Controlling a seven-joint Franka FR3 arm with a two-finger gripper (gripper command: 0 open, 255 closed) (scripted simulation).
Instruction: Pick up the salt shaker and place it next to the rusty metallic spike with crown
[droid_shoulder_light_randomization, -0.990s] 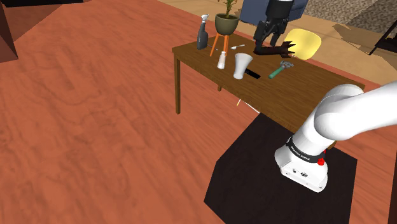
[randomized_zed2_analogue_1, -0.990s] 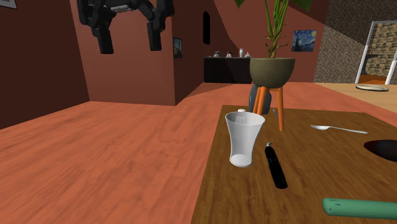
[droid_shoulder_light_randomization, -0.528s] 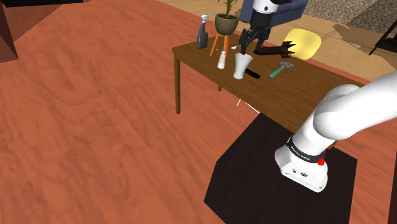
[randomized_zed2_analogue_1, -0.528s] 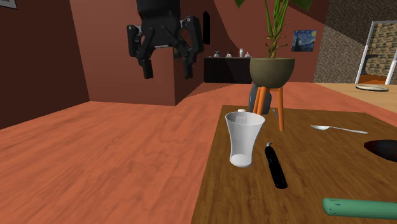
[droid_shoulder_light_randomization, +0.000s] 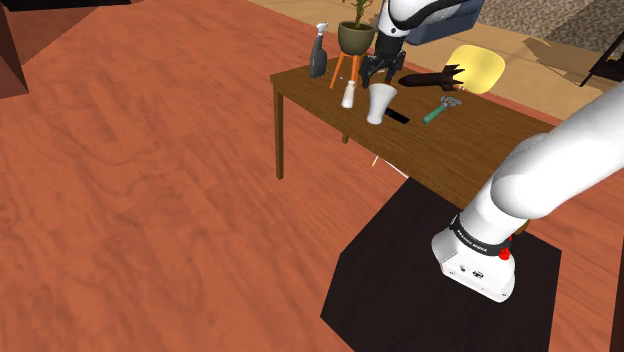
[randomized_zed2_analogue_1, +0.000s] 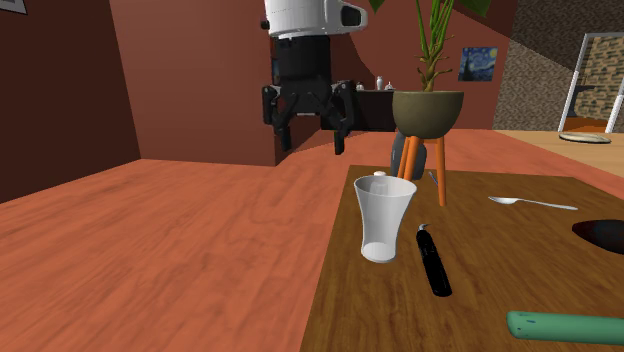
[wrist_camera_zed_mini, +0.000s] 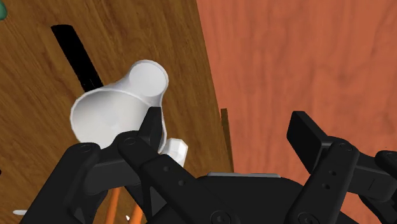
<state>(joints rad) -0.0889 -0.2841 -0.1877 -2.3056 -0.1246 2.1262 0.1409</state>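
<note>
Fingers spread wide and gripping nothing, the black claw (droid_shoulder_light_randomization: 381, 72) hangs above the wooden table (droid_shoulder_light_randomization: 310, 85), close over a white cup (droid_shoulder_light_randomization: 379, 103) near the table's edge. The white salt shaker (droid_shoulder_light_randomization: 349, 95) stands upright on the table just beside the cup, at the foot of an orange-legged plant stand (droid_shoulder_light_randomization: 344, 68). The dark spike with its crown (droid_shoulder_light_randomization: 435, 77) lies farther along the table, apart from the shaker and near a green-handled tool (droid_shoulder_light_randomization: 437, 110).
</note>
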